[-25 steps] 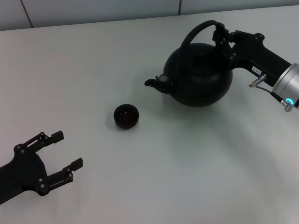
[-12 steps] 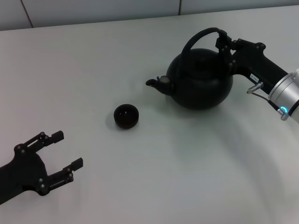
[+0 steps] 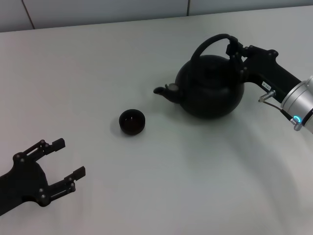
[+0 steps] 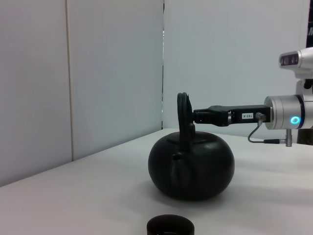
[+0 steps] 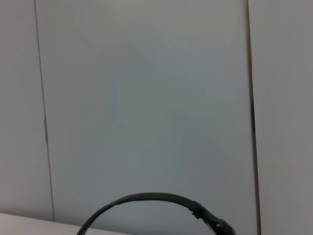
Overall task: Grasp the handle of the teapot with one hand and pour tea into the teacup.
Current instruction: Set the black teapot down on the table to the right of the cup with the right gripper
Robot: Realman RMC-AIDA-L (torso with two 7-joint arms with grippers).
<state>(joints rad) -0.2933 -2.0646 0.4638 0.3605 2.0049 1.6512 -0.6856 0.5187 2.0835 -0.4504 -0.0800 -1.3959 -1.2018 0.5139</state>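
Observation:
The large matte-black teapot [image 3: 210, 90] stands upright at the back right of the white table, spout pointing left toward the teacup. My right gripper [image 3: 234, 49] is shut on the right end of the arched handle [image 3: 208, 45]. In the left wrist view the teapot's base rests on the table, with the handle [image 4: 183, 110] in the right gripper [image 4: 203, 116]. The small dark teacup [image 3: 132, 121] sits left of the spout, apart from it, and shows in the left wrist view [image 4: 170, 226]. My left gripper [image 3: 61, 159] is open and empty at the front left.
The white table [image 3: 161, 181] runs back to a pale panelled wall [image 3: 107, 10]. The right wrist view shows only the handle's arc [image 5: 146, 198] against that wall.
The teapot and my right gripper have shifted slightly right and toward the front, and the pot now stands more level. The left arm has stayed in place.

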